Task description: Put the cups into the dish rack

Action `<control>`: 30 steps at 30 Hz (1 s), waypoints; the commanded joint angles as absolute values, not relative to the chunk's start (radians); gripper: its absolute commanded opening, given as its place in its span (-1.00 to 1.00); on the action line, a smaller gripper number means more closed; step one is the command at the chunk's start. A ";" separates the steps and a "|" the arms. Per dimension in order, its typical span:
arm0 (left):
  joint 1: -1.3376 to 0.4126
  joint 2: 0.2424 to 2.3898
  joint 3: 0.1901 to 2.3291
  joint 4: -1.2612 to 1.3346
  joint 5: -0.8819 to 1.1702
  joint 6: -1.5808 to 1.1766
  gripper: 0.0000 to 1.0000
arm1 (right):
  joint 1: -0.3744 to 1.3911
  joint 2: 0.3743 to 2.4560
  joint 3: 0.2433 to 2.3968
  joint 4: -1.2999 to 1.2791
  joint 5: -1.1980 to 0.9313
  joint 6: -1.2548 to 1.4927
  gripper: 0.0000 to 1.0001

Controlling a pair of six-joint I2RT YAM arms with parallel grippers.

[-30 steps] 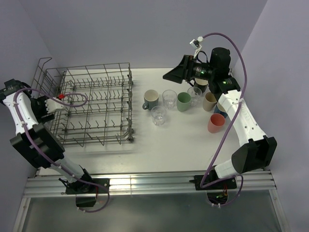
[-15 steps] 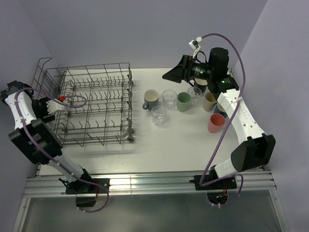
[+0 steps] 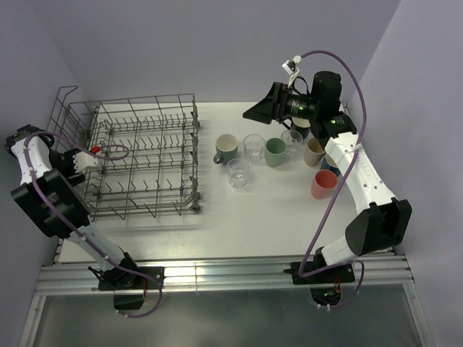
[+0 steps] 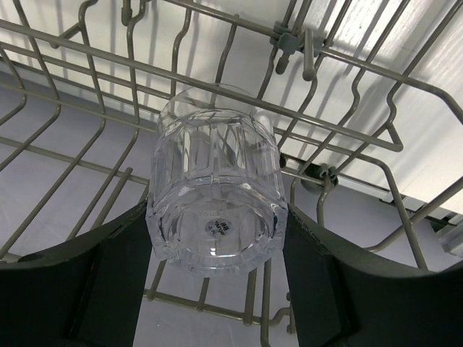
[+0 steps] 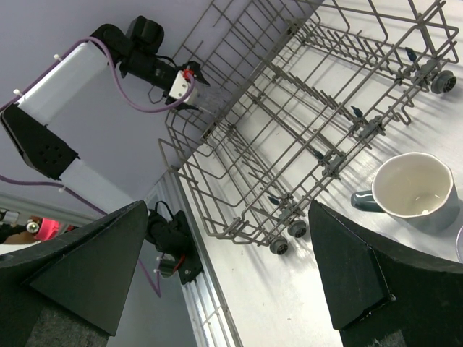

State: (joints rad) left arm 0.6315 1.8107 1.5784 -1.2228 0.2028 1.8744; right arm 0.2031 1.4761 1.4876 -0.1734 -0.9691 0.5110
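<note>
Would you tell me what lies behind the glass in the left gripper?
Behind the glass, held by the left gripper, are the rack wires, with the white table showing through them. The glass blurs whatever is directly behind it.

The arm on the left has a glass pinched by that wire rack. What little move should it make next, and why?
Probably ease the clear tumbler further onto the dish rack wires, then let go. The left gripper is shut on it, mouth towards the rack, and it does not seem to rest on any tine yet.
</note>
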 commanded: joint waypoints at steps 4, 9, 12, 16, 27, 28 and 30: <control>0.637 1.835 1.649 -1.291 0.281 1.917 -0.98 | 0.207 1.480 1.537 -0.150 -0.966 0.502 1.00; 0.635 1.885 1.732 -1.373 0.311 1.911 -0.99 | 0.207 1.480 1.540 -0.158 -0.969 0.494 1.00; 0.637 1.876 1.714 -1.374 0.286 1.917 -1.00 | 0.207 1.482 1.540 -0.158 -0.973 0.491 1.00; 0.635 1.858 1.680 -1.374 0.278 1.930 -0.99 | 0.207 1.483 1.539 -0.156 -0.976 0.491 1.00; 0.640 1.835 1.638 -1.374 0.252 1.944 -1.00 | 0.207 1.483 1.534 -0.150 -0.982 0.494 1.00; 0.640 1.829 1.631 -1.374 0.250 1.944 -0.99 | 0.207 1.485 1.532 -0.149 -0.983 0.495 1.00; 0.644 1.825 1.625 -1.374 0.252 1.944 -1.00 | 0.207 1.485 1.531 -0.146 -0.986 0.497 1.00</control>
